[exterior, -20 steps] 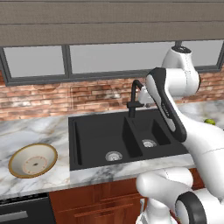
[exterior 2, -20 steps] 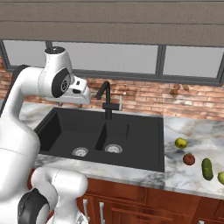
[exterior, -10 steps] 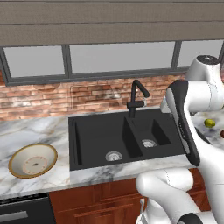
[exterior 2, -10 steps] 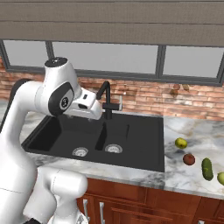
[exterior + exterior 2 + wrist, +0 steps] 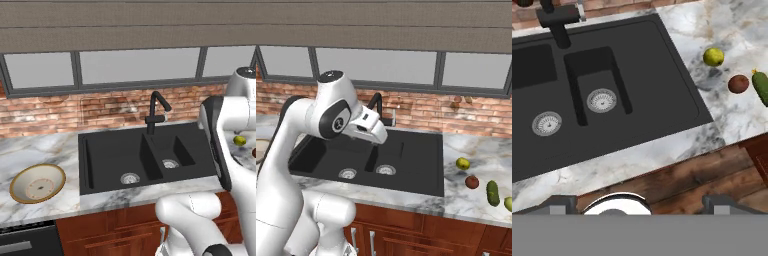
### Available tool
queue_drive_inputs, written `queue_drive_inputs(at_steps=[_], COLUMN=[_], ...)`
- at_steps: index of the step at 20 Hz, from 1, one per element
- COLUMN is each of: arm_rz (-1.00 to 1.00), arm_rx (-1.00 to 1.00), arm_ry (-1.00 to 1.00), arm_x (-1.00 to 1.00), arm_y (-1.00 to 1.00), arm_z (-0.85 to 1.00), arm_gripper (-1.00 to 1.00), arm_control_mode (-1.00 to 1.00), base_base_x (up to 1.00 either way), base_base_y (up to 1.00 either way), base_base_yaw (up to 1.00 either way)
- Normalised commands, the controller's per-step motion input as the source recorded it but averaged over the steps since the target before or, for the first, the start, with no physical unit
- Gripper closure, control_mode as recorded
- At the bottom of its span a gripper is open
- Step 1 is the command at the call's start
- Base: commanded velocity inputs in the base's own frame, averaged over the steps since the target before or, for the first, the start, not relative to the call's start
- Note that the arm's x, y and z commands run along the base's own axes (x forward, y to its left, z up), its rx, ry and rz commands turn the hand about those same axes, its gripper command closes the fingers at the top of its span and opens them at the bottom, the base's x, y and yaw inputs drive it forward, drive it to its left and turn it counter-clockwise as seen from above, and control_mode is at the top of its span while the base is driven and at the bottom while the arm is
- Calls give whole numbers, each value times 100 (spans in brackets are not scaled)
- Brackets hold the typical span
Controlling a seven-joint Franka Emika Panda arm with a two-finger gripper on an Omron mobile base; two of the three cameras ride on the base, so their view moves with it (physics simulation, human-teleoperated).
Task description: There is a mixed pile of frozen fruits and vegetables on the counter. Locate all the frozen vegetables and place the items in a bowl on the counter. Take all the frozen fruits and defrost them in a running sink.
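Moved: arm has swung right, over the sink (image 5: 381, 155).
Gripper (image 5: 639, 202): jaws spread wide, holding nothing.
Fruit and vegetables: lemon (image 5: 463, 163), red ball (image 5: 472, 182), cucumber (image 5: 492, 193) right of sink.
Bowl (image 5: 38, 182): left counter.

**Sink and Scattered Pile, Seen from Above**

Looked down on the black sink (image 5: 662, 75) — two basins, each with a round steel drain, the smaller basin nearer the middle. Black tap (image 5: 558, 20) stood at the top edge, against the brick. Marble counter (image 5: 722, 112) ran along the right, with reddish-brown cabinet fronts below. On that marble: a yellow-green ball (image 5: 713, 56), a dark red ball (image 5: 738, 84) a little below it, and just beside that the long green piece (image 5: 760, 86) — cut off by the frame's edge.
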Motion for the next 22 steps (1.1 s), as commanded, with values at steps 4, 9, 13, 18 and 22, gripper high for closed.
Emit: queue_drive_inputs(at_steps=[4,9,13,18,22], arm_rz=[-9,-10,-9,-8,-7], arm_rx=[0,0,0,0,0], arm_ry=[0,0,0,0,0], arm_x=[0,0,0,-7,-28], arm_y=[-56,-53,-44,-44,-47], arm_z=[0,0,0,0,-3], arm_gripper=[-100,-100,-100,-100,-100], arm_control_mode=[-100,-100,-100,-100,-100], base_base_x=[0,0,0,0,0], base_base_y=[0,0,0,0,0], base_base_yaw=[0,0,0,0,0])
